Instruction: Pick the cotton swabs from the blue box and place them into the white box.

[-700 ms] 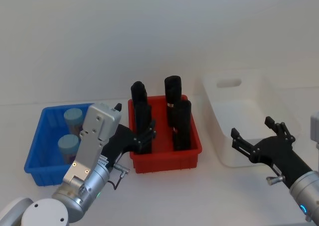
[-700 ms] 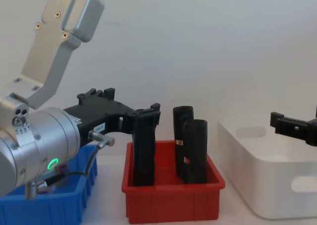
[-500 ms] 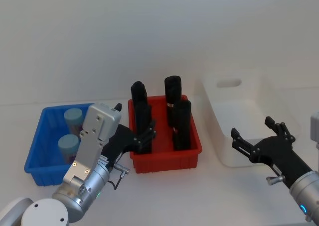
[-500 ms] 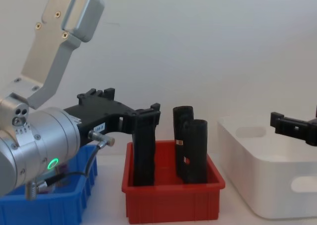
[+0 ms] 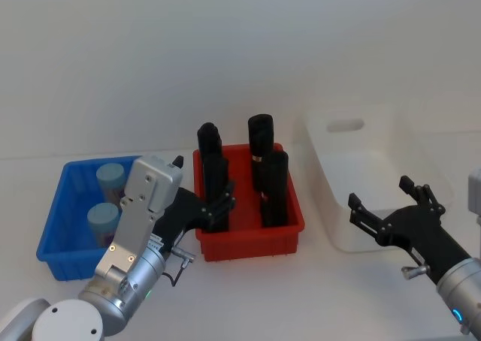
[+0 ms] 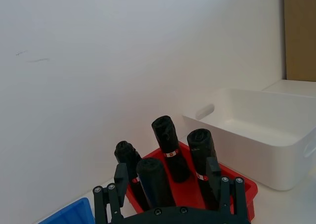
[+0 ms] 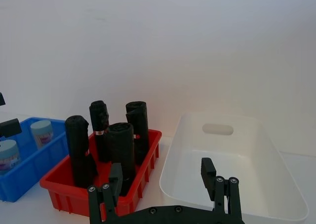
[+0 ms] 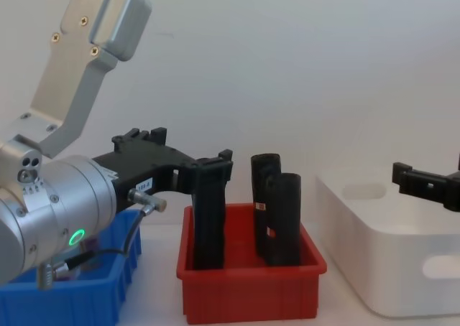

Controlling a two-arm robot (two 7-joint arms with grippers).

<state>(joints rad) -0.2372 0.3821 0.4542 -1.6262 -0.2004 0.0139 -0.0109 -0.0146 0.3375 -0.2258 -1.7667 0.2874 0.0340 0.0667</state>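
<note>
We find the cotton swabs (image 5: 103,219), two lidded jars, standing upright in the blue box (image 5: 51,232) at the left end of the table (image 5: 301,296). One jar is toward the back wall and one is nearer the front, with bare blue floor to their left. The left arm crosses over the box's near right corner.

The left gripper (image 5: 201,178) is released and holds nothing. Its fingers (image 6: 120,177) are spread and point rightward, about level with the tops of the black rolls (image 5: 261,134). It hangs over the seam where the blue box meets the red bin (image 5: 252,239). From the head view its nearer finger overlaps the front-left roll, and we cannot tell whether the two touch. The four rolls stand upright and close together in the red bin, rising well above its rim.

Only a narrow gap separates the blue box from the red bin. A narrower strip of bare table lies between the red bin and the white box (image 5: 368,168), which sits at the right with its floor open to view.

The right gripper (image 5: 379,191) is also spread wide with nothing between its tips. It hovers at the white box's near left corner, above the rim. Bare table runs in front of all three containers.
</note>
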